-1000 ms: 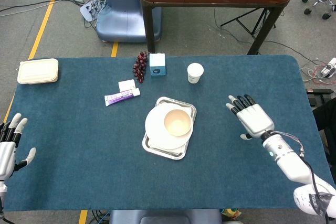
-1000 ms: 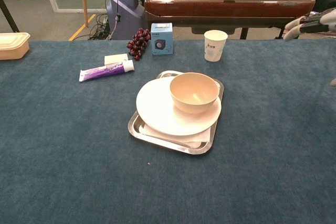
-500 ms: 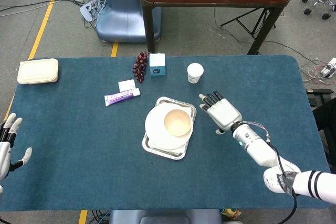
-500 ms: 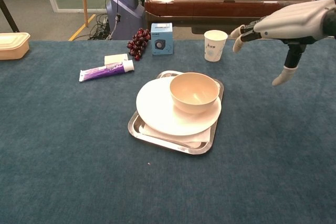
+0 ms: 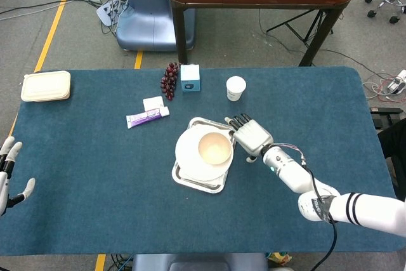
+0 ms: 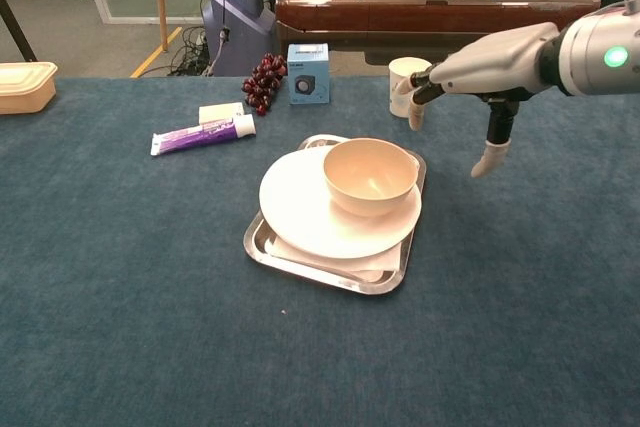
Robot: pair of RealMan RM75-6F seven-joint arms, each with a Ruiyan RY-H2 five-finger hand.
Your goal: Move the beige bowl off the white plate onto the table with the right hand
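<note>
Head view: beige bowl [image 5: 215, 148] sits on white plate [image 5: 193, 155], toward its right side; plate rests on a steel tray [image 5: 214, 184] mid-table; right hand [image 5: 251, 136] just right of the bowl, over the tray's right edge, fingers stretched out and apart, holding nothing; cannot tell if it touches the tray; left hand [image 5: 7, 173] at near-left table edge, fingers spread, holding nothing. Chest view: right hand [image 6: 490, 57] hovers above and right of bowl [image 6: 370, 175], palm down, thumb hanging down, clear of the bowl rim; paper cup [image 6: 403, 81] partly hidden behind its fingertips. Far side of blue table [image 5: 95, 195]: purple grapes [image 5: 169, 79], small blue box [image 5: 189, 77], white card [image 5: 153, 103], purple tube [image 5: 146, 117]; far-left corner a beige lidded container [image 5: 45, 85].
</note>
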